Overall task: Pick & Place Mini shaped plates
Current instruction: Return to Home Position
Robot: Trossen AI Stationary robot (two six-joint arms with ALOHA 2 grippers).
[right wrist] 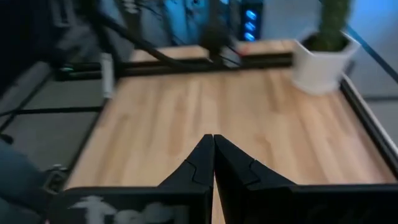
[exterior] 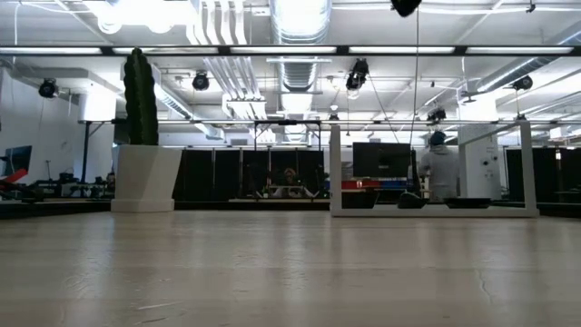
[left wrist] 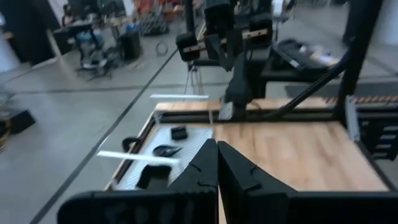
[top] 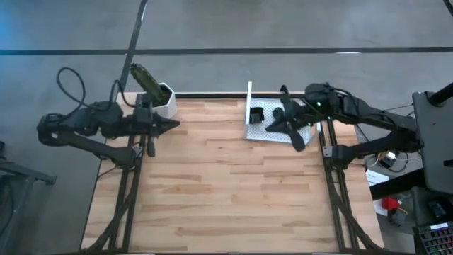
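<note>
The left pincer (left wrist: 217, 147) is nearest in its own wrist view. Its two dark fingers are pressed flat together and hold nothing. Past them, this view looks down into the white tray (left wrist: 194, 140), where the mini shaped plates (left wrist: 166, 150) lie. One is square and one teardrop-shaped, and more dark pieces lie near the tray's rim, too blurred to sort.

The right wrist view faces away from the tray, across bare planks to the white cactus pot (right wrist: 321, 68). The right pincer (right wrist: 213, 139) is likewise closed tight and empty.

The high view alone places both arms. The right pincer hangs over the tray, pointing away from that arm's base. The left pincer sits well apart from the tray, just beside the cactus pot, with its tip aimed toward the tray. The pot stands along the same bench edge as the tray.

The low view shows that the tray has thin white uprights rising from its base, and the dark plates sit low on its floor.

The bench (top: 233, 191) is pale wooden planking in a dark frame, on a grey floor. Beyond the tray the room is a wide hall with strip lights, ducts and dark screens. A person (exterior: 442, 169) in a pale top stands far behind the tray.
</note>
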